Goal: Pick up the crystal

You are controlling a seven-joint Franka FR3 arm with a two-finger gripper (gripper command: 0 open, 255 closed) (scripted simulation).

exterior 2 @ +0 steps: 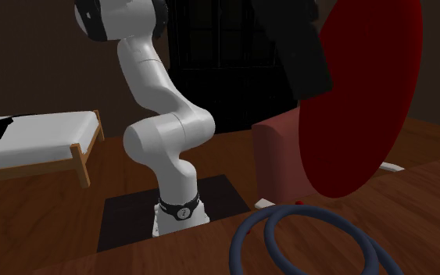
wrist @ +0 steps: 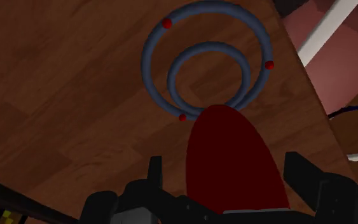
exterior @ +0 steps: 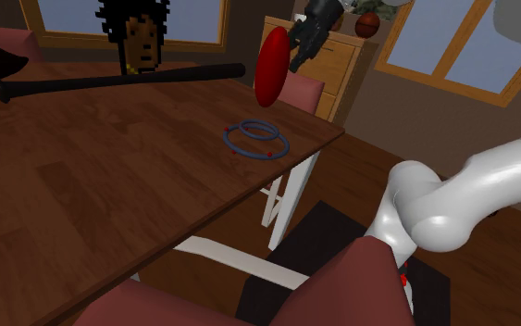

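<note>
The crystal (exterior: 269, 67), a smooth dark-red lens shape, is up in the air beside the gripper (exterior: 297, 44). It is well clear of the table (exterior: 82, 185) and at about twelve o'clock from the blue rings (exterior: 256, 139) lying on the wood in the shoulder view. The fingers (wrist: 301, 179) stand on either side of the red body in the wrist view. Whether or not they are clamped on it I can't tell, as the space between pads and crystal is hard to make out there. What the pick calls for is to make sure of a steady grip before any rise, with no twist of the wrist, because a smooth rounded thing held near one end could pivot or slip between the pads. The chair (exterior: 301, 91) back at the table's edge sits near the crystal, at about five o'clock from it, so a sideways swing is best avoided. The shoulder view gives the crystal's height over the table, and a black bat (exterior: 119, 80) at ten o'clock from the rings, well apart from them. The wrist view gives the line-up instead: the rings at twelve o'clock from the crystal's tip, with three small red beads (wrist: 166, 23) on them. The second exterior view adds the white arm (exterior 2: 167, 125) and a bed (exterior 2: 30, 141) at nine o'clock from it.
</note>
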